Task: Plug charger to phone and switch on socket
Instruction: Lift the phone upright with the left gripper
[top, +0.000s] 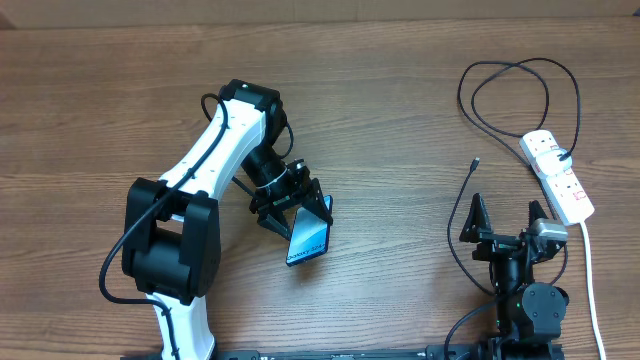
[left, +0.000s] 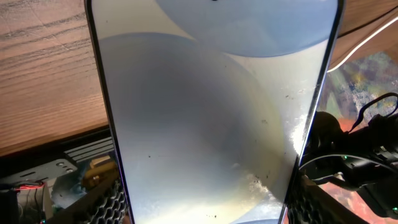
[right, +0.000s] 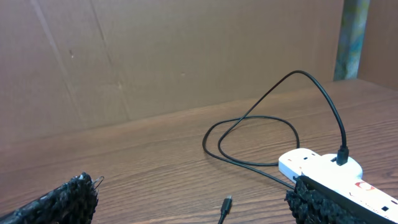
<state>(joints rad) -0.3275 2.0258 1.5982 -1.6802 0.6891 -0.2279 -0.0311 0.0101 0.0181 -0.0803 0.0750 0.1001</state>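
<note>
Two grippers: left gripper (top: 298, 218) clamped on phone (top: 308, 243) at mid-table (top: 400, 110); right gripper (top: 506, 215) spread wide, empty. Charger (top: 474, 163) plug lies loose near socket (top: 557, 175).

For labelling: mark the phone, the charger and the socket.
phone (top: 308, 240), overhead, middle of its blue screen.
charger (right: 227, 201), right wrist, plug at its free end.
socket (top: 558, 177), overhead, middle of its white body.

Glossy phone (top: 308, 240), matt wood-grain table (top: 400, 110), smooth plastic socket (top: 558, 176)
</note>
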